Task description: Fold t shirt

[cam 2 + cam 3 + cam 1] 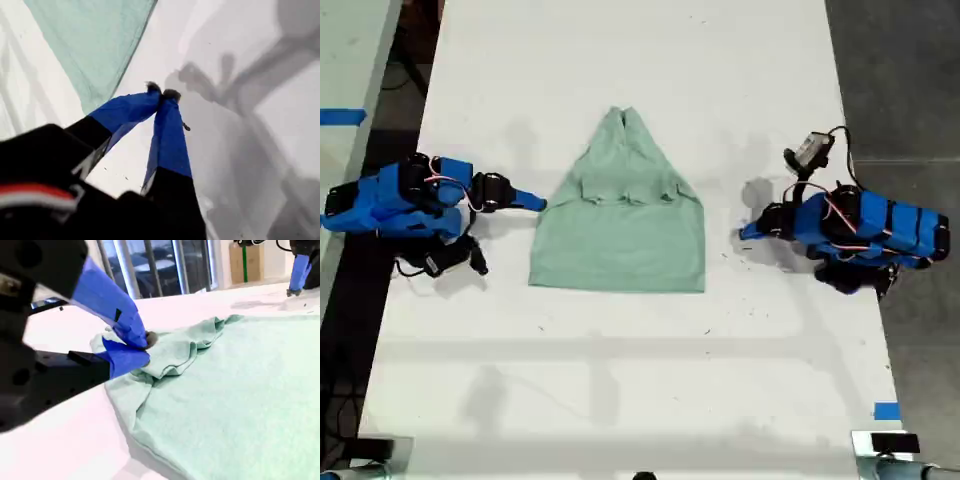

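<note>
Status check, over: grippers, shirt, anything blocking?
My first gripper shut, empty, off the cloth. My second gripper at the t shirt edge, grip unclear. T shirt partly folded, flat. Nothing in the way.

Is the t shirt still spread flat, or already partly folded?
Partly folded. In the exterior view the t shirt lies on the table with its upper part gathered into a tapered point and creased folds across its middle; the lower part lies flat.

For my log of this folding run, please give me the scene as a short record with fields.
table: white
shirt: pale green, partly folded, flat at mid-table, narrow end toward the exterior view's top
my first gripper: shut, empty, over bare table, apart from the shirt, on the exterior view's right
my second gripper: at the shirt's bunched edge, on the exterior view's left; grip on cloth unclear
</note>
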Robot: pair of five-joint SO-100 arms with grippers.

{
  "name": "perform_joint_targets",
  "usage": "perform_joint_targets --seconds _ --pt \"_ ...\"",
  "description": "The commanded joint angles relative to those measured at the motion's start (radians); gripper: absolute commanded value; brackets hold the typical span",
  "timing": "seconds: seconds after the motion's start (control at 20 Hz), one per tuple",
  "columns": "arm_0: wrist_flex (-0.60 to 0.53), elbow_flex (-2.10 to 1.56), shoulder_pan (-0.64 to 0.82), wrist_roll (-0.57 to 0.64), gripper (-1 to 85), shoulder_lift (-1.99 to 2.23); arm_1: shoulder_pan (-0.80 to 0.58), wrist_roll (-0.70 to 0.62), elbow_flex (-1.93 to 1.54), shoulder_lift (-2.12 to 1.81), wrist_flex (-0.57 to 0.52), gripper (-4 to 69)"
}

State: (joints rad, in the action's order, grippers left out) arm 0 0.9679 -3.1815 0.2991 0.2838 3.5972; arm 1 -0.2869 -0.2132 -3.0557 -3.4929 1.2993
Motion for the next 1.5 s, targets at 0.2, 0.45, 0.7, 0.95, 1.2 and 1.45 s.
perform_joint_targets --seconds 0.2,0.45,0.7,0.95,1.2,1.45 --pt "0.044 -0.009 0.037 -0.106 -0.1 0.008 -0.017 0.094 0.049 -0.015 0.115 -2.4" --pt "0.044 -0.009 0.043 -0.104 -0.1 0.008 -0.005 0.084 0.330 0.256 -0.057 -2.2" --pt "0.043 -0.008 0.032 -0.100 -0.1 0.008 0.074 0.155 0.799 1.078 -0.135 1.6" --pt "0.043 -0.008 0.029 -0.098 -0.1 0.008 0.089 0.051 0.893 1.413 -0.368 12.1" --pt "0.043 -0.006 0.026 -0.098 -0.1 0.008 0.063 0.015 0.994 1.772 -0.396 13.6" --pt "0.043 -0.006 0.021 -0.098 -0.1 0.008 0.078 0.153 1.083 1.848 -0.241 -1.8"
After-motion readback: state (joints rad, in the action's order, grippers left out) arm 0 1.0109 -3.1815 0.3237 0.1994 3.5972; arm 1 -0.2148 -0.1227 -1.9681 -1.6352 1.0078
